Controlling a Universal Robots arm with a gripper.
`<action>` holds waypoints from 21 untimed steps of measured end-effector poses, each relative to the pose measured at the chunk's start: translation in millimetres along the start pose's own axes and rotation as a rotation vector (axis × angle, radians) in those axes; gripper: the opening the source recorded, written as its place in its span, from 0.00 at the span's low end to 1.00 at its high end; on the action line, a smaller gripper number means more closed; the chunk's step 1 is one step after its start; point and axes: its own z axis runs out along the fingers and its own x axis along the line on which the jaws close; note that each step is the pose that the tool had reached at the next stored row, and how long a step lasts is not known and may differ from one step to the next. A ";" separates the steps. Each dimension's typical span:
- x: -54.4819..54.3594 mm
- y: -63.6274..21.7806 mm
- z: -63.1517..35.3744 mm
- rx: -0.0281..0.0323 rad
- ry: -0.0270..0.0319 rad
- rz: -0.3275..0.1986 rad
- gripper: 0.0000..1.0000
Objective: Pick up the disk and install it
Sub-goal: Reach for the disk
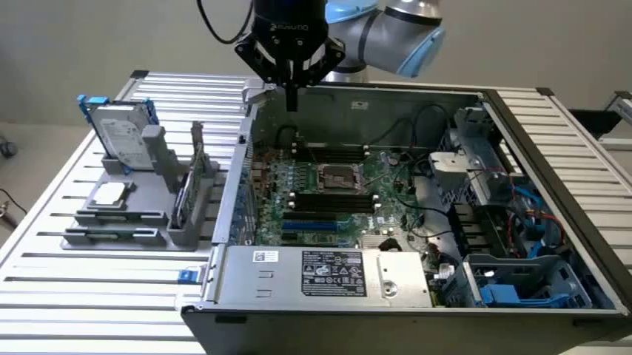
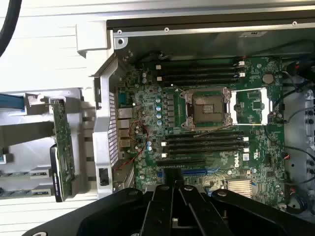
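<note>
A robot arm (image 1: 395, 29) reaches in from the back of a slatted metal worktop (image 1: 89, 296). An open computer case (image 1: 375, 111) lies on the worktop with its inside facing up. The arm's black jaws hang above the back corner of the case on the exterior view's left. They are pressed together into one thin dark point and hold nothing. In the wrist view the same closed jaws sit over the green circuit board (image 2: 246, 162) inside the case, near its square metal processor socket (image 2: 206, 108) and the long black memory slots.

The disk (image 1: 120, 137) is outside the case, on the exterior view's left. It stands upright on its edge in a grey holder (image 1: 158, 166) on the worktop. It is a silver-grey drive with a white label and a blue plastic frame around it. It is well apart from the jaws, and nothing touches it.

A small square silver chip (image 1: 109, 194) lies flat lower down on the same holder. A narrow green card (image 2: 64, 147) stands on edge in a slot beside the case wall. At the near end of the case sits a large grey power-supply box (image 1: 326, 272) with a printed label.
</note>
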 end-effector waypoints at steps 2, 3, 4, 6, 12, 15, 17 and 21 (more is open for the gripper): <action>0.0 0.0 0.0 -0.0001 0.0000 0.000 0.11; 0.0 0.0 0.0 -0.0001 0.0000 0.000 0.11; 0.0 0.0 0.0 0.0000 0.0000 0.000 0.11; 0.0 0.0 0.0 -0.0001 0.0000 0.000 0.11; 12.5 1.4 -0.1 -0.0001 -0.0031 0.000 0.11; 26.2 4.4 0.2 -0.0004 -0.0041 0.000 0.11; 35.4 6.8 0.4 -0.0004 -0.0044 0.000 0.11; 54.3 12.5 1.9 -0.0003 -0.0049 0.000 0.11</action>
